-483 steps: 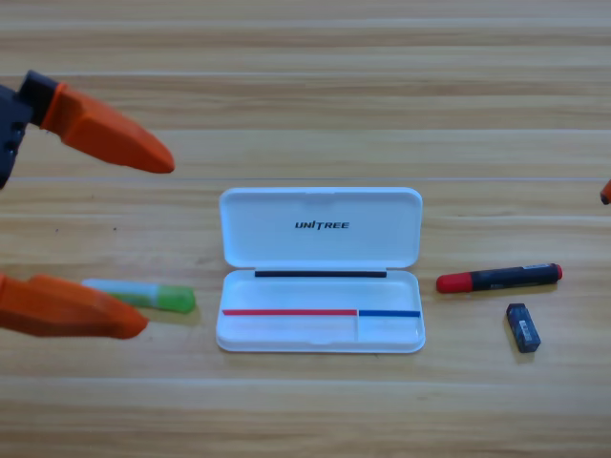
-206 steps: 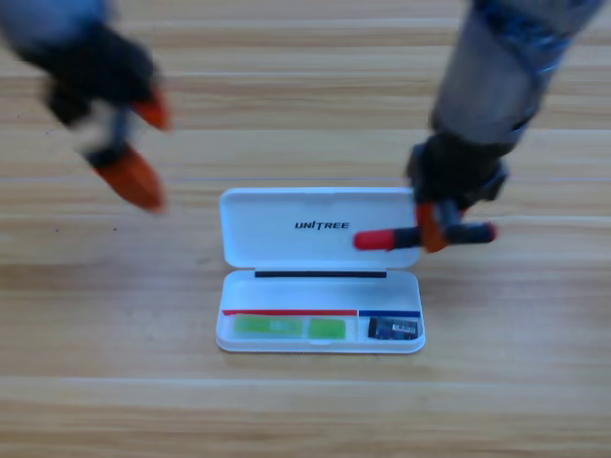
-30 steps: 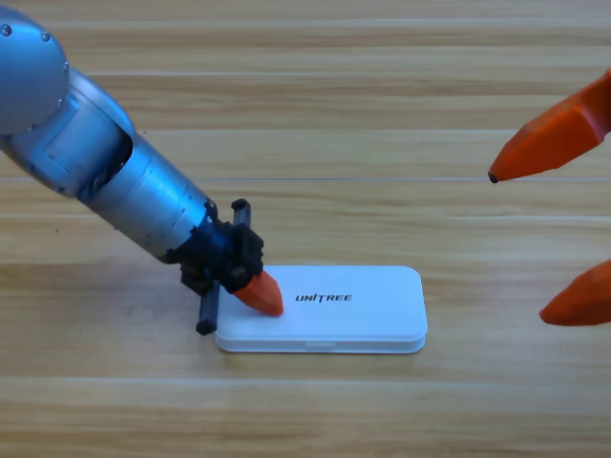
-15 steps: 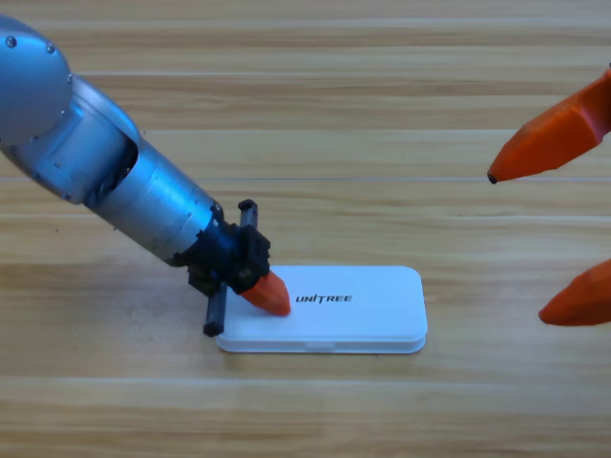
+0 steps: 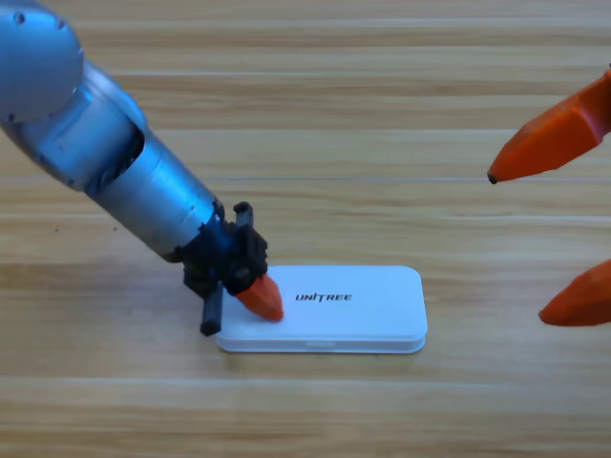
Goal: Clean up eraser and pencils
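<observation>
While the white UNITREE case [image 5: 325,309] lies shut on the tabletop [image 5: 315,95], neither the eraser nor the pencils show anywhere in the high view. My read: they sit inside under the lid, so their heading and long axis can't be checked from here.

High view, left side: the left arm [image 5: 115,162] reaches in from the upper-left corner and slopes down to the case's left end. Left end effector [image 5: 256,296] has one orange jaw tip resting on the lid near its left edge, just left of the lettering. The two jaws are closed together. Placement looks like a press-down on the lid, probably to seat the latch on that end.

Case itself: long axis runs left-right across the picture, lid up, lettering upright to the camera, front seam facing the bottom edge.

High view, right side: right end effector [image 5: 549,234] is parked at the right edge, partly cropped, well apart from the case. Its two orange jaws are spread wide with bare wood between the tips, gripping nothing. Reads as waiting clear of the left arm's work.

Judgement: task looks essentially finished, pending lid fully seated.
</observation>
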Controlling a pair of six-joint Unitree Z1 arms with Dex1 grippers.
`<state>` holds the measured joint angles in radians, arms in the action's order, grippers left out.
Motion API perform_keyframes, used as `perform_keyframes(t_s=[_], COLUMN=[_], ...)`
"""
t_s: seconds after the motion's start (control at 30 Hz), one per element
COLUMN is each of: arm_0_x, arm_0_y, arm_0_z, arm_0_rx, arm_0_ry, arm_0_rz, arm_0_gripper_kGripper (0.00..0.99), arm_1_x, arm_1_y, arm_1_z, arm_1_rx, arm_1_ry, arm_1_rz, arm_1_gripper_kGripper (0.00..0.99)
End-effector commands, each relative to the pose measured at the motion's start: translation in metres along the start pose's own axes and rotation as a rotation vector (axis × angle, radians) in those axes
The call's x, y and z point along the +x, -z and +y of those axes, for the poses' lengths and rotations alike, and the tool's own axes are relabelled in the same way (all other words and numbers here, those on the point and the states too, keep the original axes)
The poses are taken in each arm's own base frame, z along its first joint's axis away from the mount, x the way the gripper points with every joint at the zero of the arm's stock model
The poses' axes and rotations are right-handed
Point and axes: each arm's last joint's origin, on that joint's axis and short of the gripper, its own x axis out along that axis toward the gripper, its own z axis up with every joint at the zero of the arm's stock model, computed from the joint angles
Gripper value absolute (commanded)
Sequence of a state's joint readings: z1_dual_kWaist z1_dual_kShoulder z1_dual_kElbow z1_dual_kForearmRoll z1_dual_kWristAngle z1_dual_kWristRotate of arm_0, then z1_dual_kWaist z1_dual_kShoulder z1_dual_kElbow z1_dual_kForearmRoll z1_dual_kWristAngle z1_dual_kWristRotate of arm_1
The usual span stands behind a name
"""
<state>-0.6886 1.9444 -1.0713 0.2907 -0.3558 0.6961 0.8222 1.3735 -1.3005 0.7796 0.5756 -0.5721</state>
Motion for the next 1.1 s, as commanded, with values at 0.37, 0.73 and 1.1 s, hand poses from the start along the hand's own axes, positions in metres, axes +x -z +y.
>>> perform_keyframes(t_s=[0.37,0.73,1.1], arm_0_x=[-0.142,-0.192,-0.196], arm_0_y=[-0.046,-0.058,-0.072], arm_0_z=[-0.043,-0.100,-0.123], arm_0_rx=[0.034,0.122,0.171], arm_0_ry=[-0.145,-0.104,-0.005], arm_0_rz=[-0.093,-0.158,-0.209], arm_0_gripper_kGripper=[0.986,0.990,0.990], arm_1_x=[0.020,0.022,0.024], arm_1_y=[0.005,0.005,0.005], arm_1_z=[-0.002,-0.004,-0.005], arm_1_rx=[0.018,0.021,0.023], arm_1_ry=[-0.060,-0.062,-0.064], arm_1_rz=[0.029,0.033,0.035], arm_1_gripper_kGripper=[0.943,0.943,0.943])
